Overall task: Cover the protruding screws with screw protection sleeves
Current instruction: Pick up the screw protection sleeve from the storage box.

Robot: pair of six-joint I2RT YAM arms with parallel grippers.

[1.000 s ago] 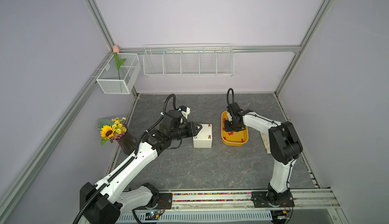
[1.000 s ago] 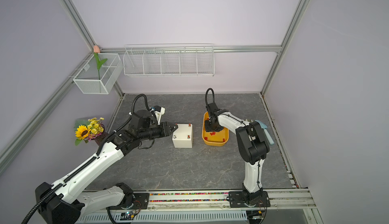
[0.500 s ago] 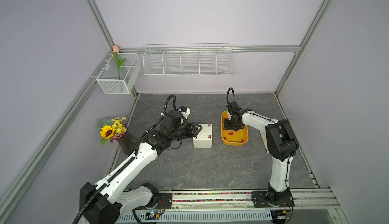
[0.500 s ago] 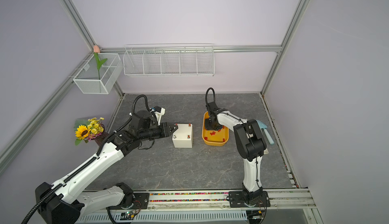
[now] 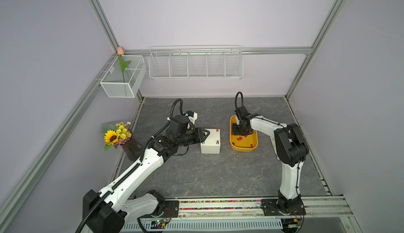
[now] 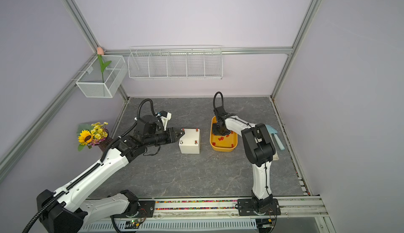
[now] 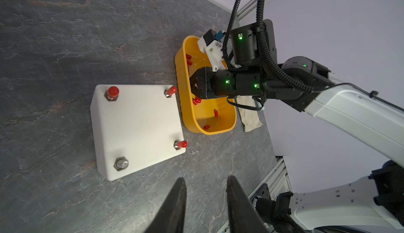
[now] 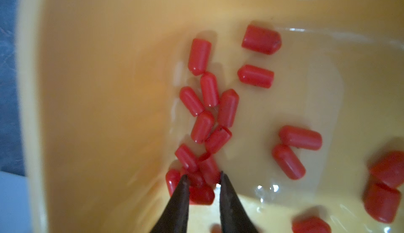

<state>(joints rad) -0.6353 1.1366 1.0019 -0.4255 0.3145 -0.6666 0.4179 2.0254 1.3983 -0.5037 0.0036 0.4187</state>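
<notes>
1. Right gripper (image 8: pixel 203 175) tips straddle a sleeve (image 8: pixel 201 195) in the yellow tray (image 8: pixel 98 89); clamping unconfirmed, neighbouring sleeves (image 8: pixel 227 108) crowd it.
2. Left gripper (image 7: pixel 206 178): fingers apart, empty, beside white box (image 7: pixel 135 129).
3. One screw (image 7: pixel 122 163) stands bare.

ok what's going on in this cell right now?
Capping job. On the white box, three screws wear red caps; the fourth screw is bare. The right tool is down in the yellow tray, tips straddling a loose cap; grip unclear. The left tool hangs open beside the box.
</notes>
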